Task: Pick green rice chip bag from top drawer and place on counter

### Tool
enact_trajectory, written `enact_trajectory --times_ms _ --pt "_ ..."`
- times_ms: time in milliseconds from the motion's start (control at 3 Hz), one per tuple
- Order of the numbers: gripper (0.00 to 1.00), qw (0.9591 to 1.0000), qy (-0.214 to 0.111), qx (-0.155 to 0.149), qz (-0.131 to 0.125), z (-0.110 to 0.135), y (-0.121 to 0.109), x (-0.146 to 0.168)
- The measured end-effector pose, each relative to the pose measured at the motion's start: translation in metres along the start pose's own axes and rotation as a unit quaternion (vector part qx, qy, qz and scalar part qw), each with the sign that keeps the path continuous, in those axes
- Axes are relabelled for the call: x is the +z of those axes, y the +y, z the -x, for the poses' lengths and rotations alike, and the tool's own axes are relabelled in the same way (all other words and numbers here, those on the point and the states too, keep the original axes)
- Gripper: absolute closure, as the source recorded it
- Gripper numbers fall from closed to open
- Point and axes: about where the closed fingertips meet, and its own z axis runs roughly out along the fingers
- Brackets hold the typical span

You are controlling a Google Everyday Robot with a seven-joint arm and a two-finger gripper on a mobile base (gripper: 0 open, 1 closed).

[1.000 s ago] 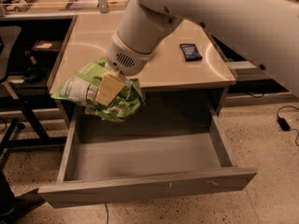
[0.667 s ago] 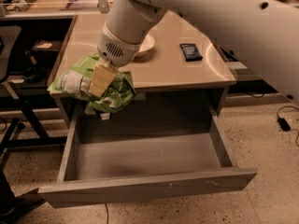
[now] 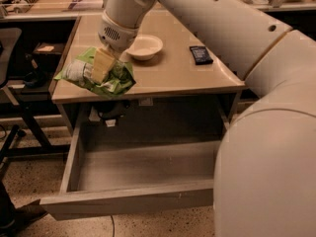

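Observation:
The green rice chip bag (image 3: 112, 81), crinkled and light green with a white patch, hangs in my gripper (image 3: 102, 68) over the front left edge of the counter (image 3: 173, 73). The gripper's tan fingers (image 3: 102, 64) are shut on the bag. The bag is held above the tabletop's front edge, partly over the counter and partly out past it. Below, the top drawer (image 3: 143, 167) stands pulled open; its grey floor shows nothing on it. My white arm reaches in from the upper right and fills the right of the view.
A white bowl (image 3: 144, 46) sits on the counter just right of the gripper. A small dark blue flat packet (image 3: 200, 54) lies further right. A black chair (image 3: 10, 83) and dark shelving stand to the left. Another table with clutter is behind.
My gripper has carried the bag back from above the open drawer to the counter's front left edge. The view has not shifted.

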Motion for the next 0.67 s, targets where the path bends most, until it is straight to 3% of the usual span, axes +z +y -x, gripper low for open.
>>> enact_trajectory --times_ms 667 --pt "1.00 0.9999 -0.008 0.003 0.008 0.002 0.002 0.011"
